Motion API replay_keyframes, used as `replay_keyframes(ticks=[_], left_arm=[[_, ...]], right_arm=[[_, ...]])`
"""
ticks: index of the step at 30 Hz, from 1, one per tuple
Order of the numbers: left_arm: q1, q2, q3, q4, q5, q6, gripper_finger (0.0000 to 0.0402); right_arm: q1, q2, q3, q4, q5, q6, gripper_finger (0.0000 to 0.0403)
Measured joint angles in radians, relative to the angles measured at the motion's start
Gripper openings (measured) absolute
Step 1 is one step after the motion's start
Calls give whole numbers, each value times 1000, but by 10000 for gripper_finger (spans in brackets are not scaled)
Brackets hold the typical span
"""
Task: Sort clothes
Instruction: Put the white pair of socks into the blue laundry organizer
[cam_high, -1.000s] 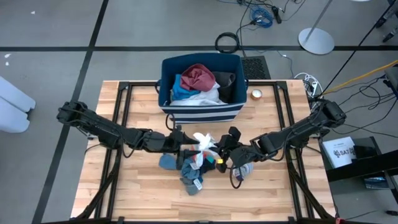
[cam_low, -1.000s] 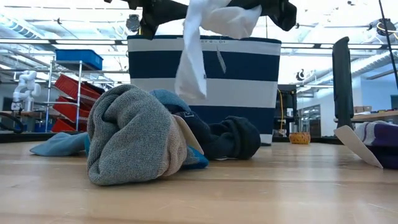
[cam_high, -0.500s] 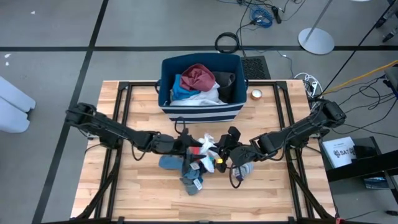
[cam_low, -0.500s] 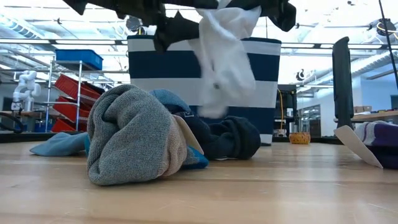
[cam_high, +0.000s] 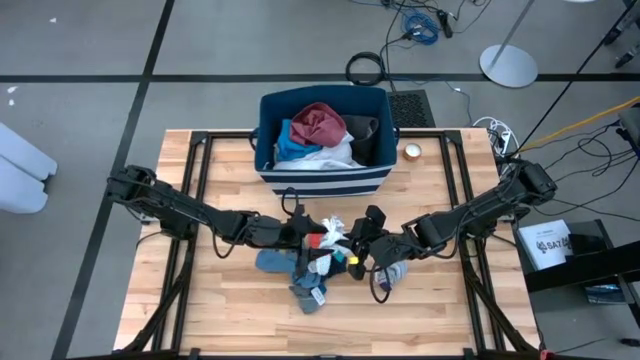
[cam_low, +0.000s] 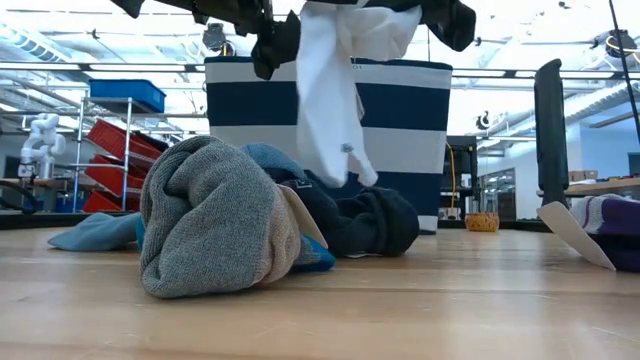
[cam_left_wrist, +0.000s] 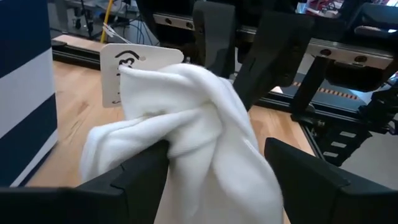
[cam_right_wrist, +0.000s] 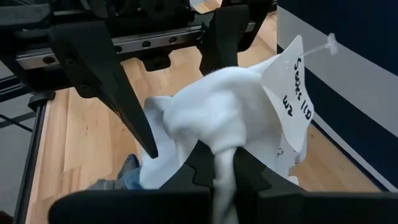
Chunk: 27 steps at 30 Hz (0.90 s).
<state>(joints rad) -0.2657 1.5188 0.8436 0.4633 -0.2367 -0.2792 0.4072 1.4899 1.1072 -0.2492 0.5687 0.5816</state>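
Note:
A white garment (cam_high: 330, 237) with a paper tag (cam_right_wrist: 292, 106) hangs above the table's middle. My right gripper (cam_high: 358, 240) is shut on it. My left gripper (cam_high: 308, 237) is open, its two fingers (cam_left_wrist: 143, 171) standing on either side of the white garment (cam_left_wrist: 199, 118); I cannot tell whether they touch it. Below lies a pile on the table: a grey piece (cam_low: 210, 220), a blue piece (cam_high: 272, 262) and a dark piece (cam_low: 375, 220). The navy striped bin (cam_high: 322, 182) at the far middle holds red, white, blue and dark clothes. My right gripper pinches a bunched part of the white garment (cam_right_wrist: 219, 146) between its two fingers, coming level from the table's right side. The garment hangs slack below the fingers, its lower end (cam_low: 345, 175) above the pile.
A grey piece (cam_high: 393, 270) lies under my right arm, right of the pile. A small round object (cam_high: 412, 152) stands right of the bin. Bare wood lies along the table's near edge and at its left.
My left gripper has gone toward the table's right, up to the hanging white garment, its fingers now on either side of it. The garment has swung sideways under my right gripper and back, still hanging.

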Motion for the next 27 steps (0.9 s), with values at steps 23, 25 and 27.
replay_keyframes(ticks=[23,25,27], left_arm=[[0,0,0,-6,92,47,33],[0,0,0,-6,93,50,18],[0,0,0,-5,93,51,22]], right_arm=[[8,-2,0,33,-51,-44,46],[8,-2,0,33,-52,-39,75],[7,-2,0,33,-59,-16,111]])
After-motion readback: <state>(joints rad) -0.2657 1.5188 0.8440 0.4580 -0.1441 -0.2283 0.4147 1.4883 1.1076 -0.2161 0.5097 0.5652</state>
